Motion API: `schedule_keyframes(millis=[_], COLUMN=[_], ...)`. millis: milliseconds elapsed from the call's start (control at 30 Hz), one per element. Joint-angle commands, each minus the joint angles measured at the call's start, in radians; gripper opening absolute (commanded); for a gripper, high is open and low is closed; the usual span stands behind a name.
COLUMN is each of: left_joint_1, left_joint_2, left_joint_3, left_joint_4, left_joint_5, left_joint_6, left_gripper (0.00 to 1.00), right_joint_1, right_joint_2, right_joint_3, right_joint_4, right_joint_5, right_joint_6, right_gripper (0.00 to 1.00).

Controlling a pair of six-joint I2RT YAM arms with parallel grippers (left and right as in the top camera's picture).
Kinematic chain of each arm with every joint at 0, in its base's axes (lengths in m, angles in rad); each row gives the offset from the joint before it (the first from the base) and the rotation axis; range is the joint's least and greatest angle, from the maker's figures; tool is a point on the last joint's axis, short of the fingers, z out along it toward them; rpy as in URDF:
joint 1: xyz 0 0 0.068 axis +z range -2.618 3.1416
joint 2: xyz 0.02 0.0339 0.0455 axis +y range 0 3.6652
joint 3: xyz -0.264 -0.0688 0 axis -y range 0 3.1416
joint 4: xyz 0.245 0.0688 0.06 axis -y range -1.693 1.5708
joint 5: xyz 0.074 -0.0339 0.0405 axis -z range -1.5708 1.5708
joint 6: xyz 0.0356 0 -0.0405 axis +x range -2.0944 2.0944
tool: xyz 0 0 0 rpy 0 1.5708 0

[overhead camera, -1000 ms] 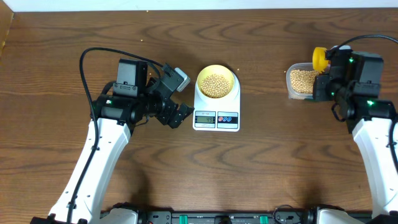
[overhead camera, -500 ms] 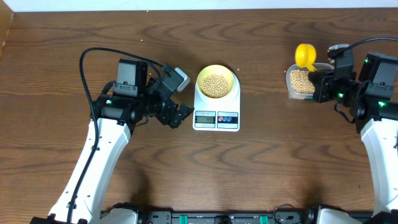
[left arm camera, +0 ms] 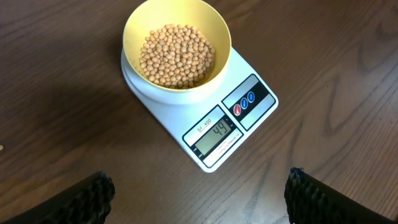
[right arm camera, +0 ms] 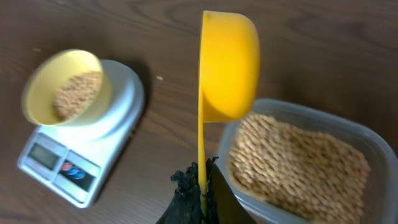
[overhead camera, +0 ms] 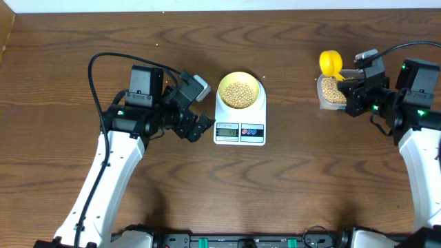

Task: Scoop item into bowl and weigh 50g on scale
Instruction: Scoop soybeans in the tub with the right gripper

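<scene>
The pale-yellow bowl (overhead camera: pixel 240 91) (left arm camera: pixel 176 48) (right arm camera: pixel 67 85) stands on the white scale (overhead camera: pixel 240 125) (left arm camera: pixel 214 124) (right arm camera: pixel 78 155) and holds tan beans (left arm camera: pixel 176 55). The scale's display (left arm camera: pixel 215 134) reads 49. More beans (overhead camera: pixel 333 89) (right arm camera: pixel 298 165) fill a clear plastic container (overhead camera: pixel 322 103) (right arm camera: pixel 373 143) at the right. My right gripper (overhead camera: pixel 353 84) (right arm camera: pixel 203 177) is shut on the thin handle of a yellow scoop (overhead camera: pixel 331 63) (right arm camera: pixel 227 65), which hangs turned on its side over the container's left end. My left gripper (overhead camera: pixel 198 122) (left arm camera: pixel 199 199) hovers open just left of the scale, holding nothing.
Brown wooden table (overhead camera: pixel 303 186) all around. A white wall strip (overhead camera: pixel 220 5) runs along the far edge. A black cable (overhead camera: pixel 103 62) loops behind the left arm. A few stray beans (overhead camera: pixel 157 45) lie on the far table.
My right arm has swung left, carrying the scoop from above the container's right side to its left end. Left arm, bowl and scale are unmoved.
</scene>
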Motion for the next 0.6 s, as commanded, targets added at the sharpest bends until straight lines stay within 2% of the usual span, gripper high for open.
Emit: schedule_keyframes(millis=[0, 233, 567], left_joint_1=[0.002, 0.002, 0.002], left_joint_2=[-0.011, -0.011, -0.011], left_joint_3=[0.009, 0.009, 0.009], left_joint_4=[0.0, 0.0, 0.0], left_joint_5=[0.012, 0.012, 0.012], left_joint_6=[0.016, 0.016, 0.016], left_gripper=[0.9, 0.9, 0.9], right_joint_1=[-0.004, -0.004, -0.004], right_joint_2=[0.019, 0.035, 0.133], right_joint_3=[0.0, -0.001, -0.002], right_joint_4=[-0.035, -0.112, -0.107], right_joint_5=[0.224, 0.275, 0.352], right_joint_6=[-0.003, -0.003, 0.029], right_gripper=[0.01, 0.01, 0.01])
